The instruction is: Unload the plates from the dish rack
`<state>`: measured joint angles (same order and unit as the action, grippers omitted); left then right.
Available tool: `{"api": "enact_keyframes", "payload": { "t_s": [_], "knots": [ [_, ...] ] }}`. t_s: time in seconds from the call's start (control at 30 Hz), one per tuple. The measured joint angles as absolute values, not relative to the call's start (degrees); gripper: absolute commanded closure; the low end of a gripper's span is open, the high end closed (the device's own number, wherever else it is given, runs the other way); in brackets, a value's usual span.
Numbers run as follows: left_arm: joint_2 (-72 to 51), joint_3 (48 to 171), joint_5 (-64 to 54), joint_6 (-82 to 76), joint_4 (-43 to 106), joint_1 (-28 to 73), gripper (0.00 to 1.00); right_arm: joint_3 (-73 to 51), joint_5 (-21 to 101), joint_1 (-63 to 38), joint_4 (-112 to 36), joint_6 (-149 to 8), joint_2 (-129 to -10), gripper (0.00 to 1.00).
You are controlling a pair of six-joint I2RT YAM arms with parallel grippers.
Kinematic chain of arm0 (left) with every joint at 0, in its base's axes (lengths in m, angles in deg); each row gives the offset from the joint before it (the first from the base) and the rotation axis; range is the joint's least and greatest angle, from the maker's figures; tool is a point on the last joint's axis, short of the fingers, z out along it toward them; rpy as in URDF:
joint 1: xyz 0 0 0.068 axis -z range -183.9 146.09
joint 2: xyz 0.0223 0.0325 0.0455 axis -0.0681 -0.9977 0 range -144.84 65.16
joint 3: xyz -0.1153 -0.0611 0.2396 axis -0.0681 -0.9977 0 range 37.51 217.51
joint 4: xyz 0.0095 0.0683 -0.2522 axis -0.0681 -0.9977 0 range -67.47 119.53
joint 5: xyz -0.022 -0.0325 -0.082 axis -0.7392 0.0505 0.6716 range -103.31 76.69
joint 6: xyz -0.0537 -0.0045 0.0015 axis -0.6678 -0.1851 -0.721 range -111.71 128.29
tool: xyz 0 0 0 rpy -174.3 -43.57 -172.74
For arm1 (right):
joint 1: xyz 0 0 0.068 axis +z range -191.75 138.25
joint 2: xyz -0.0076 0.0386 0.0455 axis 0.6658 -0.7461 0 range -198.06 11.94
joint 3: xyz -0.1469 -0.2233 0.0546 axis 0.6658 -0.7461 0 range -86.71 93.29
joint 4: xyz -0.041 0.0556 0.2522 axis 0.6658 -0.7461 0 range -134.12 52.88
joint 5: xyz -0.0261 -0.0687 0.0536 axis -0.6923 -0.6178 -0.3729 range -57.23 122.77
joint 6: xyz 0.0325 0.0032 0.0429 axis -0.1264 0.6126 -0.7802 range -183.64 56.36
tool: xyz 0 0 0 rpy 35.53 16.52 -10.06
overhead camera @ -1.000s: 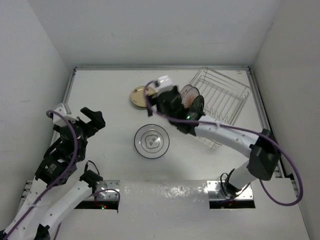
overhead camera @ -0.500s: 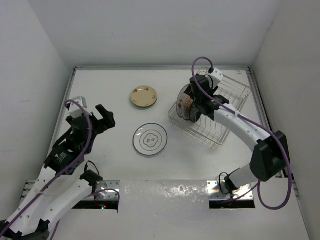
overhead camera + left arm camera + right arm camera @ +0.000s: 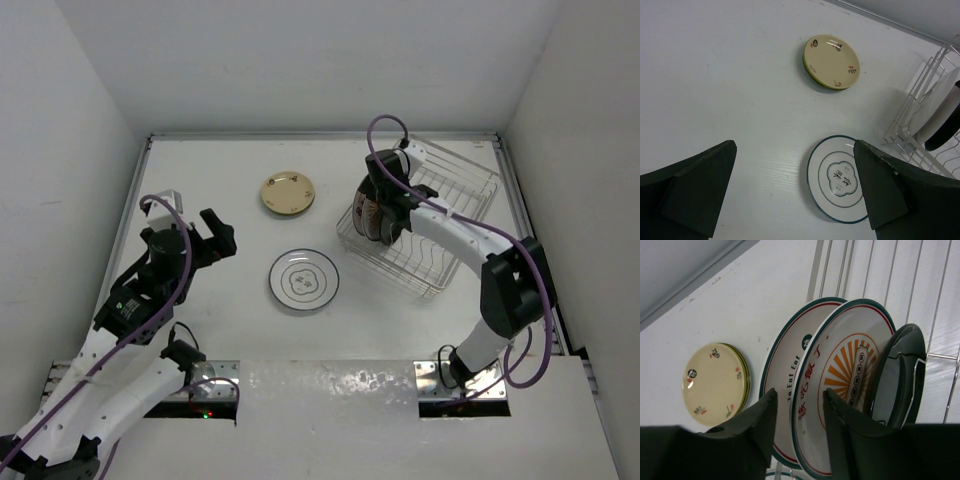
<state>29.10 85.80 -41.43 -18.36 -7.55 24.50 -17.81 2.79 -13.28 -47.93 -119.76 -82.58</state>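
The wire dish rack stands at the back right. In it, on edge, are two white plates, one with lettering and one with an orange sunburst, and a black plate behind them. My right gripper is at the rack's left end. Its jaws are partly closed but apart, straddling the sunburst plate's rim. My left gripper hovers open and empty over the table. A teal-rimmed plate lies flat near it.
A tan plate lies on a green-edged one at the back middle of the table. The rack's near corner shows at the right of the left wrist view. White walls close in the table at the back and sides.
My right arm swung from beside the tan plate back to the rack, and its jaws narrowed round the standing plates. My left arm shifted a little to the right.
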Motion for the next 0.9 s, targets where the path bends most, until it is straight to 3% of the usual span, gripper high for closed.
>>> {"api": "enact_keyframes", "payload": {
  "t_s": [0.1,0.37,0.47,0.9],
  "knots": [
    [29.1,85.8,-41.08,-18.1,-7.53,24.48,0.0,-17.29,3.05,-13.28,-48.02,-120.53,-83.33,0.73],
    [29.1,85.8,-40.88,-17.64,-7.53,24.48,0.0,-16.91,2.77,-13.28,-48.76,-123.69,-83.65,0.89],
    [29.1,85.78,-40.84,-17.62,-7.53,24.48,0.0,-16.87,2.42,-13.28,-48.98,-124.79,-83.57,1.0],
    [29.15,85.78,-40.66,-17.64,-7.53,24.21,0.0,-16.85,0.98,-13.65,-53.28,-127.06,-77.95,1.0]
  ]
}}
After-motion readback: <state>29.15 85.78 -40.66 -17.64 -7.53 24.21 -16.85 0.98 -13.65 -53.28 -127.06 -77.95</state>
